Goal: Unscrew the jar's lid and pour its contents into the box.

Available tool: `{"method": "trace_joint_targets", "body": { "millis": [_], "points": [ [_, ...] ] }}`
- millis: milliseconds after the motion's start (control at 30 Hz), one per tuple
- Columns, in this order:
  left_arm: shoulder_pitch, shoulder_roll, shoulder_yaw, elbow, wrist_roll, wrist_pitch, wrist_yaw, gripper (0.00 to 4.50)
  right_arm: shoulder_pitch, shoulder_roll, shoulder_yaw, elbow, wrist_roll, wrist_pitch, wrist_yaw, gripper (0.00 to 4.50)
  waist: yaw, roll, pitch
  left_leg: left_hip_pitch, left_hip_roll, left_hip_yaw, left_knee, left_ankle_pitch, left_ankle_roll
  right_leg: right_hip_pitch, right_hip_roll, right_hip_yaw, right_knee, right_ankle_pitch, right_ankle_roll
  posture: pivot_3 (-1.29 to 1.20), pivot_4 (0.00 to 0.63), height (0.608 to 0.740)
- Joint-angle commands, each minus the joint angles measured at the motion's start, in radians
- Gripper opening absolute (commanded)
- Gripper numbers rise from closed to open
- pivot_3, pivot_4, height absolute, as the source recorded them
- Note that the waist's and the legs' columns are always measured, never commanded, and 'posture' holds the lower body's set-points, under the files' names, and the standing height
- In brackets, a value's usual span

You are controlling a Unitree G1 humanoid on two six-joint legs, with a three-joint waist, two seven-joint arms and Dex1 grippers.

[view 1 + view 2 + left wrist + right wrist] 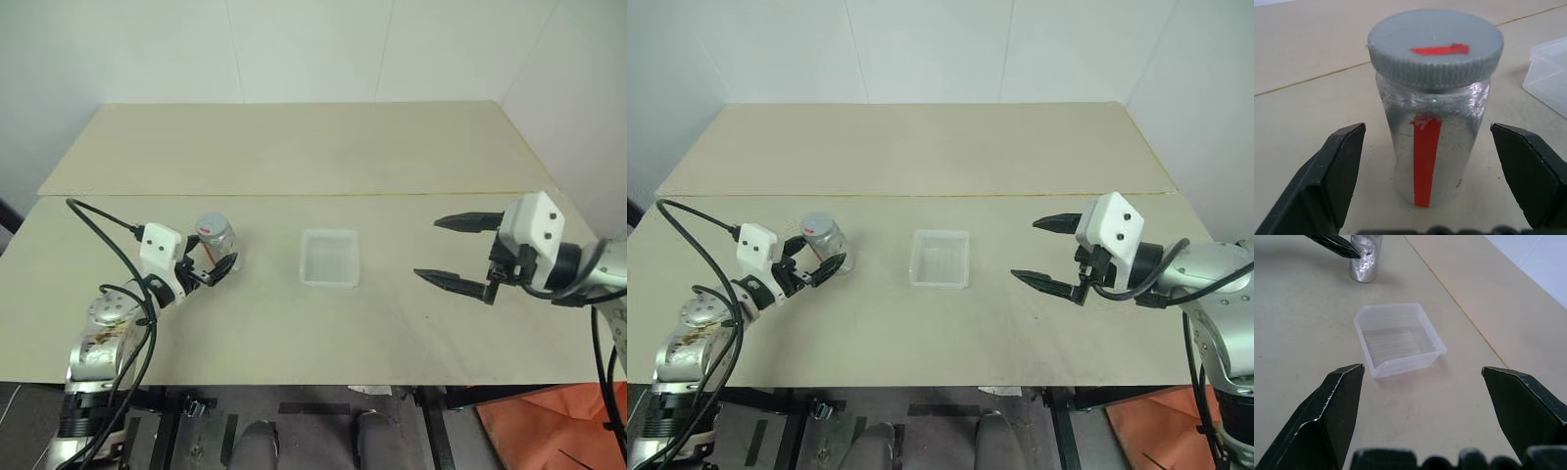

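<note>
Beige tabletop [294, 323] held the small clear jar [1432, 147], grey screw lid [1435, 46] on; left gripper [217, 262] straddled it, jaws spread, needing to close. Right gripper [460, 250] gaped wide beside the translucent white plastic box [330, 258].

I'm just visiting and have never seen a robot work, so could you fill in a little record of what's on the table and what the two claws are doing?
jar: small clear cylindrical jar with a red strip, upright on the beige table
lid: round grey ribbed screw cap, on the jar
box: shallow square translucent white plastic box, mid-table, nothing seen inside
left gripper: open, one black finger either side of the jar, not gripping
right gripper: open, above the table, apart from the box
</note>
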Motion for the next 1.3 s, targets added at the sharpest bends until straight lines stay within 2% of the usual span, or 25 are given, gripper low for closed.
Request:
{"method": "trace_joint_targets", "body": {
  "millis": [33, 233, 333, 533, 700, 833, 900, 967, 1067, 1300],
  "points": [
    [-0.051, -0.03, 0.015, 0.028, -0.002, -0.064, 0.02, 4.45, 0.001, -0.017, -0.049, -0.042, 0.024, 0.007, -0.011, 4.5, 0.001, 0.0, 0.0, 0.0, 0.0, 0.0, 0.0, 0.0, 0.0, 0.0, 0.0, 0.0, 0.0, 0.0, 0.0, 0.0, 0.15, 0.74],
    [-0.09, -0.061, 0.0, 0.09, 0.005, -0.105, 0.009, 4.45, -0.013, -0.024, -0.056, -0.053, 0.034, 0.016, -0.009, 4.5, -0.003, 0.0, 0.0, 0.0, 0.0, 0.0, 0.0, 0.0, 0.0, 0.0, 0.0, 0.0, 0.0, 0.0, 0.0, 0.0, 0.15, 0.74],
    [-0.095, -0.072, -0.001, 0.103, 0.0, -0.12, 0.007, 3.81, -0.014, -0.029, -0.058, -0.057, 0.038, 0.017, -0.014, 4.5, -0.001, 0.0, 0.0, 0.0, 0.0, 0.0, 0.0, 0.0, 0.0, 0.0, 0.0, 0.0, 0.0, 0.0, 0.0, 0.0, 0.15, 0.74],
    [-0.095, -0.088, 0.003, 0.151, 0.001, -0.197, -0.018, 1.98, -0.024, -0.021, -0.052, -0.07, 0.058, 0.024, -0.033, 4.5, -0.001, 0.0, 0.0, 0.0, 0.0, 0.0, 0.0, 0.0, 0.0, 0.001, 0.0, 0.0, 0.0, 0.0, 0.0, 0.0, 0.15, 0.74],
    [-0.165, -0.06, -0.018, 0.18, -0.001, -0.211, -0.073, 1.95, -0.099, 0.033, 0.03, -0.042, 0.034, 0.004, -0.067, 4.5, 0.0, 0.0, 0.0, 0.001, 0.0, 0.0, 0.0, 0.0, 0.0, 0.001, 0.0, 0.0, 0.0, 0.0, 0.0, 0.0, 0.15, 0.74],
    [-0.242, 0.063, -0.045, 0.131, -0.093, -0.052, -0.268, 1.95, -0.25, 0.121, 0.121, 0.002, 0.071, 0.041, -0.074, 4.5, -0.011, -0.001, 0.0, 0.0, 0.0, 0.0, 0.0, 0.0, 0.0, 0.0, 0.0, 0.0, 0.0, 0.0, 0.0, 0.0, 0.15, 0.74],
    [-0.32, 0.14, -0.074, 0.157, -0.143, 0.025, -0.419, 1.95, -0.374, 0.2, 0.17, 0.06, 0.104, 0.101, -0.096, 4.5, -0.021, 0.0, 0.0, 0.0, 0.0, -0.001, 0.0, 0.0, -0.001, 0.0, 0.0, 0.0, 0.0, 0.0, 0.0, 0.0, 0.15, 0.74],
    [-0.398, 0.167, -0.113, 0.202, -0.166, 0.059, -0.535, 1.95, -0.479, 0.274, 0.203, 0.123, 0.138, 0.155, -0.112, 4.5, -0.025, 0.0, 0.0, 0.0, 0.0, -0.001, 0.0, 0.001, -0.001, -0.001, 0.0, 0.0, 0.0, 0.0, 0.0, 0.0, 0.15, 0.74],
    [-0.481, 0.136, -0.17, 0.248, -0.165, 0.055, -0.625, 1.95, -0.577, 0.346, 0.243, 0.189, 0.14, 0.196, -0.123, 4.5, -0.023, 0.0, 0.0, 0.0, 0.0, -0.002, 0.0, 0.001, -0.001, 0.0, 0.0, -0.001, 0.001, 0.0, 0.0, 0.0, 0.15, 0.74],
    [-0.6, 0.016, -0.254, 0.314, -0.13, -0.017, -0.717, 1.95, -0.685, 0.458, 0.31, 0.28, 0.1, 0.229, -0.152, 4.5, -0.03, 0.0, 0.0, -0.005, 0.0, -0.002, 0.0, 0.001, -0.002, -0.006, 0.0, -0.001, 0.004, 0.0, 0.0, 0.0, 0.15, 0.74]
  ]
}}
